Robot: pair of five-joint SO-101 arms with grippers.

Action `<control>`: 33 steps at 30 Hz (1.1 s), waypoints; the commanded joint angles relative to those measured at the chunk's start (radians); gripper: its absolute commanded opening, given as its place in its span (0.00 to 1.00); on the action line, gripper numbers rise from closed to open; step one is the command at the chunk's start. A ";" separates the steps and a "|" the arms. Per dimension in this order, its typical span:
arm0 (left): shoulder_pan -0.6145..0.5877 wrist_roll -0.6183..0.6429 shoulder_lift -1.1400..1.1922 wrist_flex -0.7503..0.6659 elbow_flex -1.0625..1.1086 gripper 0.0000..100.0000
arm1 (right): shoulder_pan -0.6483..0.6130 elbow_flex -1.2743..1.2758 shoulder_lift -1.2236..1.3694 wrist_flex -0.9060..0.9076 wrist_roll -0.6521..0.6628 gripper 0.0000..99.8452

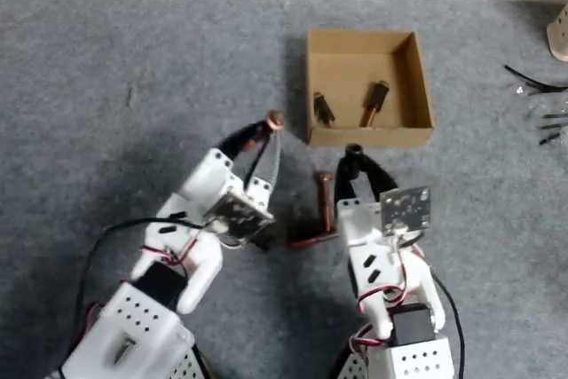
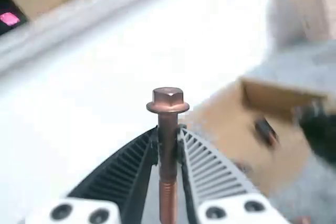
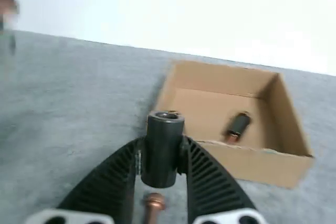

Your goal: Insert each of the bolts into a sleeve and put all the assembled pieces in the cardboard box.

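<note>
Bolts (image 1: 325, 203) are lying loose at centre below the box (image 1: 368, 137); left gripper (image 2: 168, 142) is grasping another bolt (image 2: 167, 109), right gripper (image 3: 161, 158) a sleeve (image 3: 163, 135).

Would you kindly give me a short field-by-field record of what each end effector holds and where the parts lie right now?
left end effector: shut on bolt, head past the fingertips
right end effector: shut on sleeve
cardboard box: two assembled pieces inside
loose bolts: two, on carpet between the two end effectors
</note>
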 commanded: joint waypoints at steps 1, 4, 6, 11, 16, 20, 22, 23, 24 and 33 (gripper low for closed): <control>-0.010 0.009 -0.065 -0.098 -0.007 0.01 | -0.119 0.119 -0.013 -0.042 0.009 0.00; -0.008 0.011 -0.088 -0.124 -0.010 0.01 | -0.186 0.120 -0.013 -0.096 0.009 0.00; -0.007 0.048 -0.111 -0.121 -0.012 0.01 | -0.200 0.120 -0.013 -0.124 0.009 0.00; 0.004 0.454 -0.200 -0.040 -0.028 0.01 | -0.202 0.120 -0.013 -0.139 0.009 0.00; 0.074 0.709 -0.265 0.023 -0.022 0.01 | -0.202 0.120 -0.013 -0.133 0.009 0.00; 0.079 0.690 -0.312 0.015 0.039 0.01 | -0.203 0.120 -0.013 -0.119 0.011 0.00; 0.110 0.690 -0.323 -0.005 0.048 0.01 | -0.220 0.120 -0.013 -0.104 0.011 0.00; 0.130 0.690 -0.321 -0.026 0.056 0.01 | -0.245 0.120 -0.013 -0.091 0.017 0.00; 0.145 0.690 -0.321 -0.055 0.070 0.01 | -0.272 0.120 -0.013 -0.077 0.048 0.00; 0.133 0.760 -0.321 -0.164 0.153 0.01 | -0.332 0.114 -0.013 -0.047 0.242 0.00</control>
